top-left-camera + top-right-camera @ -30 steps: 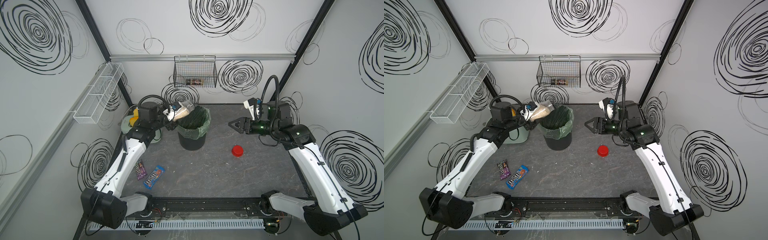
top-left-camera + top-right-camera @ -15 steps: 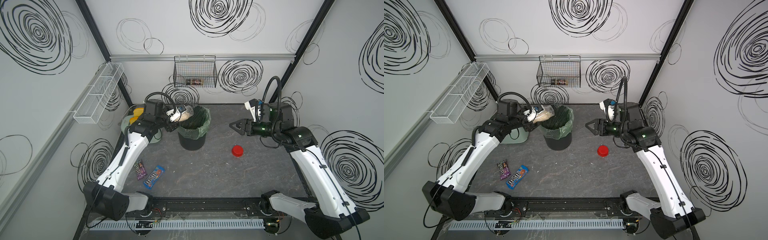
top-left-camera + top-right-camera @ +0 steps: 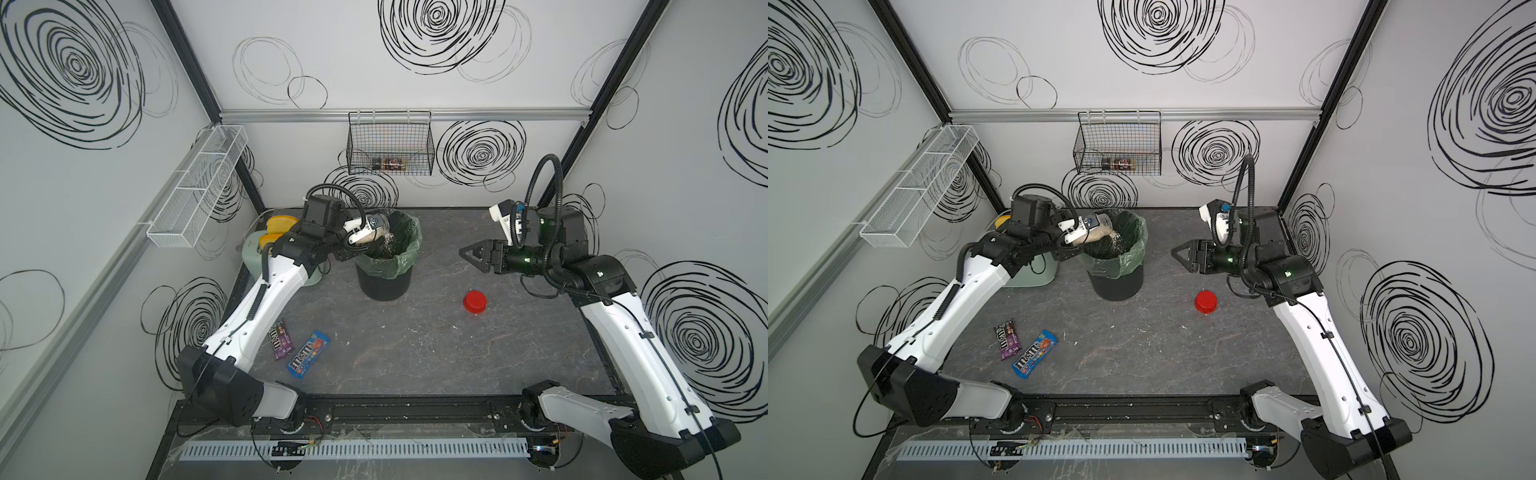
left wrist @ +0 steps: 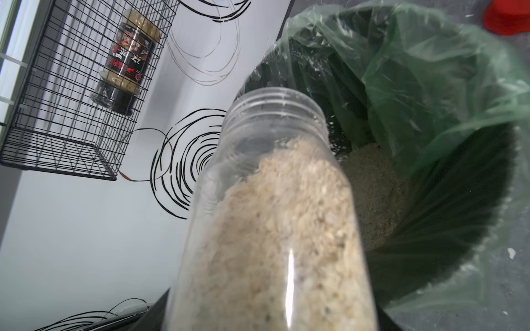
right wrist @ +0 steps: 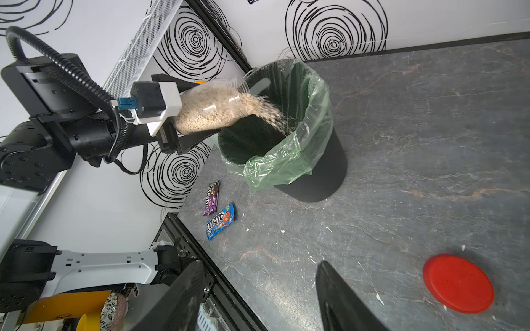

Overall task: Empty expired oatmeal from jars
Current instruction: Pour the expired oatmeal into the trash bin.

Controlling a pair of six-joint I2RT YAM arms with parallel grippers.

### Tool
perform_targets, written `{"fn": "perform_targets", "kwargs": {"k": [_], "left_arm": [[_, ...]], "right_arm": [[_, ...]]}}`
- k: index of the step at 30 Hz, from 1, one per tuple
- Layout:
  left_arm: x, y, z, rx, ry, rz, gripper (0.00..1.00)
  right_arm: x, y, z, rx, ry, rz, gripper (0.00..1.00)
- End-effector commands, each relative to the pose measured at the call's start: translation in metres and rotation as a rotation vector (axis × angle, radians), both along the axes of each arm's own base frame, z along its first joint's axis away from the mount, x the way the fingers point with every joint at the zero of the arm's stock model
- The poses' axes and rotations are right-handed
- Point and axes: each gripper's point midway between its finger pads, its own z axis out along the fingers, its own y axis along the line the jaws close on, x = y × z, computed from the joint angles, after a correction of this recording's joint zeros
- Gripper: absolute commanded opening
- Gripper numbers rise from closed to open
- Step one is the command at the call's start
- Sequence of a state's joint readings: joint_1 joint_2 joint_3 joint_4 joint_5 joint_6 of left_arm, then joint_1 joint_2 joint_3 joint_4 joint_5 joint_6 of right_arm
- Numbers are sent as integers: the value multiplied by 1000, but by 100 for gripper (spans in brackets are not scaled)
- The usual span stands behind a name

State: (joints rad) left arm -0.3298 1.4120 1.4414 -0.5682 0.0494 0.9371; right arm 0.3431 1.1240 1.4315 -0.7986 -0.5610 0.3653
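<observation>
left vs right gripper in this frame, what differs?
Left gripper is shut on the jar; right gripper is open and holds nothing. Left gripper tilts the jar over the bin, oatmeal pouring in; right gripper hangs above the table near the red lid. Both have black fingers and point toward the bin.

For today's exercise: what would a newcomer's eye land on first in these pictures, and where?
The left gripper holds the clear jar tilted over the green-lined bin, oatmeal streaming from its mouth into it. The red lid lies alone on the dark table, near the open, empty right gripper.
</observation>
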Motion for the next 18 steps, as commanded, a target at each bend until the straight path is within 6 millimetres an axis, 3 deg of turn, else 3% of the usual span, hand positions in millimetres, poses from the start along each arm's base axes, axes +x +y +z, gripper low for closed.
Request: {"fn": "perform_targets", "kwargs": {"k": [1,18], "left_arm": [[9,3,39,52,-198,-12,27],[7,1,46,291,-325,-126,24]], "right_arm": [[-3,-3,1,-7,-15,-3,65],[-4,-3,-2,-8,-2,-5,65]]}}
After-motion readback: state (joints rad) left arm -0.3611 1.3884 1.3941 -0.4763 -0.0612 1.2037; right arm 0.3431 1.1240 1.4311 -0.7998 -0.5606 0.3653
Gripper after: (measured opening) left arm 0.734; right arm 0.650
